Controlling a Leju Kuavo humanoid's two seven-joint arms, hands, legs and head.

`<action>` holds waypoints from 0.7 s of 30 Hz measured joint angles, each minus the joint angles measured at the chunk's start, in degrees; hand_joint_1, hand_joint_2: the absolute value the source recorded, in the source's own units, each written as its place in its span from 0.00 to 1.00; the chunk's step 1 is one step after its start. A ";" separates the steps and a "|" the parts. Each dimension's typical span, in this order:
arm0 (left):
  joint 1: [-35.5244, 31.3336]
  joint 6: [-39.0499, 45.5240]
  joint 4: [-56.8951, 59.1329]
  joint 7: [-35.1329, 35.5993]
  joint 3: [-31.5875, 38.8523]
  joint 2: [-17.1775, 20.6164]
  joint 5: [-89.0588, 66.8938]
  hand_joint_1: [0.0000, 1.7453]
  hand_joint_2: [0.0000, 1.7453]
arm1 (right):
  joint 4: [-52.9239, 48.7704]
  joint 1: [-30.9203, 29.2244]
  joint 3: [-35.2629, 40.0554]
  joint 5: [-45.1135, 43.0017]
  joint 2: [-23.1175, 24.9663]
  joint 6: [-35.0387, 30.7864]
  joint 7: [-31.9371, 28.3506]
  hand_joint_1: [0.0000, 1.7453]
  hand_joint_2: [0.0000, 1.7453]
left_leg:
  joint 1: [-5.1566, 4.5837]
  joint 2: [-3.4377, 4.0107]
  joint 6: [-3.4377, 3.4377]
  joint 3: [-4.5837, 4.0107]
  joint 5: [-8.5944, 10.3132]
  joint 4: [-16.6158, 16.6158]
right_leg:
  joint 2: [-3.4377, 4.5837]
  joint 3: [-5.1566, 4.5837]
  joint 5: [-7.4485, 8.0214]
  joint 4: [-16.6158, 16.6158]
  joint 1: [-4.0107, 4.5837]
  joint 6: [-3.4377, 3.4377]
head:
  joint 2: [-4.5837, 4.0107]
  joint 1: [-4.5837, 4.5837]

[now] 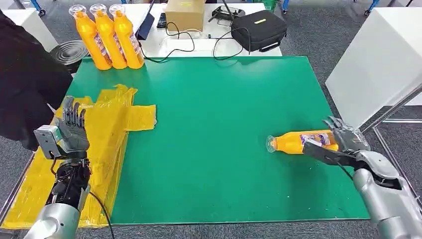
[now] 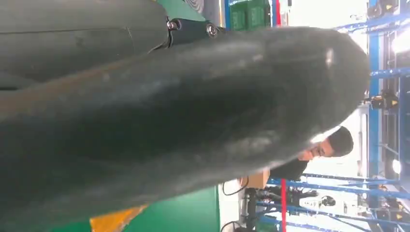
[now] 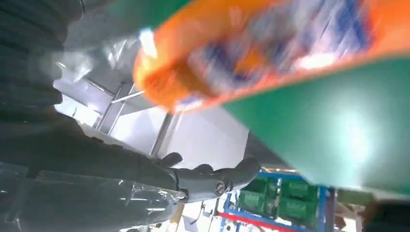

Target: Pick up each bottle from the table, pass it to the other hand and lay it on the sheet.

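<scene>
Four orange bottles in the head view: one lying bottle (image 1: 300, 142) on its side on the green tabletop (image 1: 214, 129), cap end pointing toward the yellow sheet (image 1: 107, 127), and three upright bottles (image 1: 107, 37) in a row at the far corner of the tabletop, beyond the sheet. My right hand (image 1: 343, 142) is at the base end of the lying bottle, fingers open above it, not yet touching it; bottle rests on the tabletop, well apart from the sheet. The grip is not closed. My left hand (image 1: 73, 128) is raised over the sheet, fingers straight and apart, holding nothing. Sheet lies crumpled along the tabletop edge nearest my left arm. Beyond the far edge: cardboard box (image 1: 185, 14), black case (image 1: 259, 30), cables. A person in dark clothing (image 1: 25, 74) stands beside the sheet side.

Left wrist view: my left hand (image 2: 183, 121) close and dark, nothing in it; a strip of green tabletop and a scrap of the sheet (image 2: 116, 220) past it; a person (image 2: 314, 154) in the background.

Right wrist view: lying bottle (image 3: 270, 53) blurred, against the green tabletop; dark fingers (image 3: 212, 179) of my right hand extended beside it, contact not clear here.
</scene>
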 measured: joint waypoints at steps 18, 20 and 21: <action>1.69 -0.59 -1.42 0.00 0.29 0.11 0.35 0.00 0.00 | 3.48 0.60 1.75 1.07 3.81 -1.32 0.92 0.00 1.00 | -0.02 -0.01 0.00 0.01 0.00 0.01 | 0.00 -0.03 0.00 0.00 -0.03 0.00 | 0.00 -0.02; 1.67 -0.87 -1.42 0.00 0.29 0.11 0.22 0.00 0.00 | 3.46 1.32 1.64 1.61 3.81 -1.47 1.10 0.00 1.00 | -0.02 -0.01 0.00 0.03 0.00 0.01 | 0.00 -0.04 0.00 -0.01 -0.03 0.00 | 0.00 0.00; 1.66 -0.92 -1.42 0.00 0.29 0.11 0.16 0.00 0.00 | 3.41 1.70 1.57 1.86 3.83 -1.54 1.12 0.00 1.00 | -0.02 -0.01 0.00 0.03 0.00 0.01 | -0.01 -0.04 0.00 -0.01 -0.03 0.00 | 0.00 0.00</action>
